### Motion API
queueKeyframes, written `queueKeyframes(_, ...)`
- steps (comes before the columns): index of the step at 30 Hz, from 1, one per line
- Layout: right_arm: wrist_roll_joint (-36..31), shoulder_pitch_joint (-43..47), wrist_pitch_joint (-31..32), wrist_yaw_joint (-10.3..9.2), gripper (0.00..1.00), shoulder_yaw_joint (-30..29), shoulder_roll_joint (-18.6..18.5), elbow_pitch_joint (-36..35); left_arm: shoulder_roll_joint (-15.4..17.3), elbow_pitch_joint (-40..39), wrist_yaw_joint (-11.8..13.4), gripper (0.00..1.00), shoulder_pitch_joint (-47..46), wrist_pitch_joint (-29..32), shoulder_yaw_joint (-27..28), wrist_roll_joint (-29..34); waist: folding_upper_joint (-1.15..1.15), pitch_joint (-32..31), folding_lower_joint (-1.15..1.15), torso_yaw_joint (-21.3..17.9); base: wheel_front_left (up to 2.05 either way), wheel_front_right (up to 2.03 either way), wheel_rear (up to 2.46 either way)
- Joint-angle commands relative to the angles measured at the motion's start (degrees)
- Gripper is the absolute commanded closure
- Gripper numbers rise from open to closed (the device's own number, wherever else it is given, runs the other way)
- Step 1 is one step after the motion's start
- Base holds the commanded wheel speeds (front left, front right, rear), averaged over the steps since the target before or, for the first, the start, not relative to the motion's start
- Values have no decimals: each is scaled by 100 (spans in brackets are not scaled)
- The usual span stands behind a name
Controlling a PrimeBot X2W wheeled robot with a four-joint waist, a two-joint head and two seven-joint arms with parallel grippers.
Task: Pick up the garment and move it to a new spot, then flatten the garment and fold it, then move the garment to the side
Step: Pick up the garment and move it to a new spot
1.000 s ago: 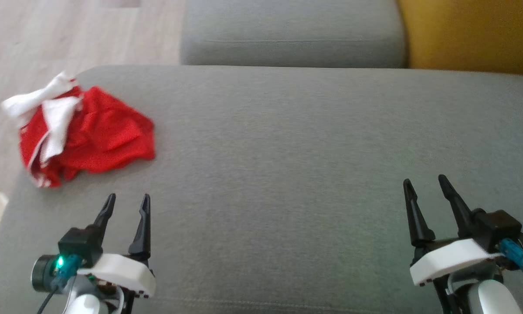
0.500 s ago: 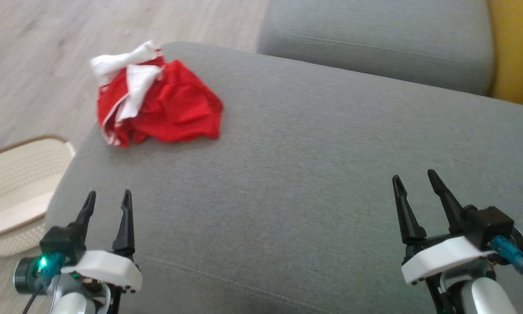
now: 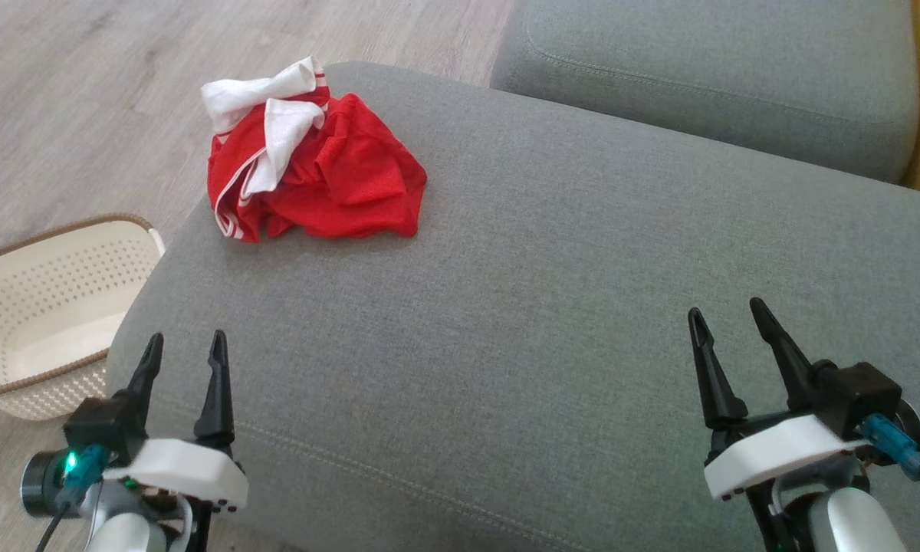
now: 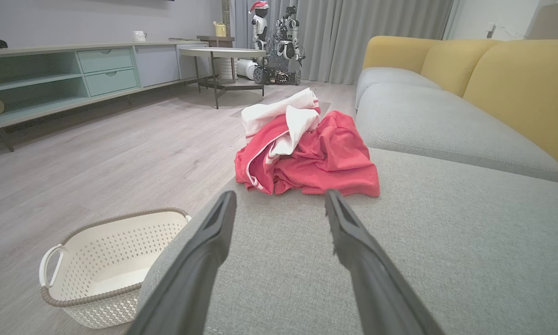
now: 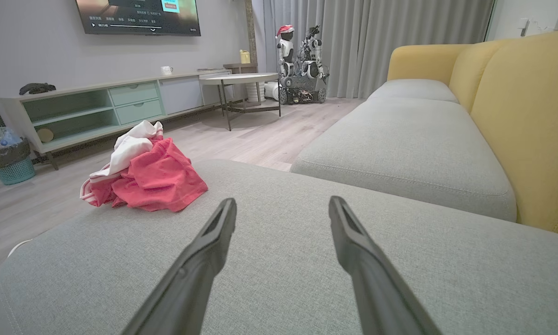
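Note:
A crumpled red and white garment (image 3: 314, 172) lies bunched at the far left corner of the grey sofa cushion (image 3: 552, 307). It also lies ahead of the fingers in the left wrist view (image 4: 307, 149) and off to the left in the right wrist view (image 5: 146, 179). My left gripper (image 3: 185, 351) hovers open over the cushion's near left edge, well short of the garment, nothing between its fingers. My right gripper (image 3: 724, 320) stands open and empty at the near right, far from the garment.
A cream perforated basket (image 3: 42, 307) sits on the wood floor left of the cushion. A second grey cushion (image 3: 705, 77) lies beyond, with a yellow backrest (image 5: 525, 121) on the right. A low table (image 5: 239, 79) and a cabinet (image 5: 102, 104) stand across the room.
The head camera has swung left, so the garment sits more toward the centre and the basket has come into view. Both grippers stay open, and the garment lies as before.

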Motion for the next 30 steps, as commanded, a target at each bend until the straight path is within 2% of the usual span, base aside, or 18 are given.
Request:
queueKeyframes(1, -23, -231, -23, -4, 0, 122, -25, -193, 122, -213, 12, 0, -307, -51, 216, -37, 0, 9, 0, -3, 0, 0, 0)
queueKeyframes(9, -33, -279, 27, -4, 0, 120, -27, -250, 178, -282, -16, 0, -529, -60, 167, -23, 0, 155, 0, -74, 0, 0, 0)
queueKeyframes(20, -187, -700, 319, -4, 0, 79, -208, -722, 257, -275, -137, 0, -1859, -21, 218, -83, 0, 1142, 0, -432, 0, 0, 0)
queueKeyframes(25, -270, -986, 476, -4, 0, 64, -338, -1014, 269, 153, -306, 0, -2839, 49, 316, -293, 0, 1788, 0, -622, 0, 0, 0)
queueKeyframes(30, -325, -1268, 592, -4, 0, 43, -448, -1245, 369, 1041, -481, 0, -3862, 175, 371, -414, 0, 2370, 0, -757, 0, 0, 0)
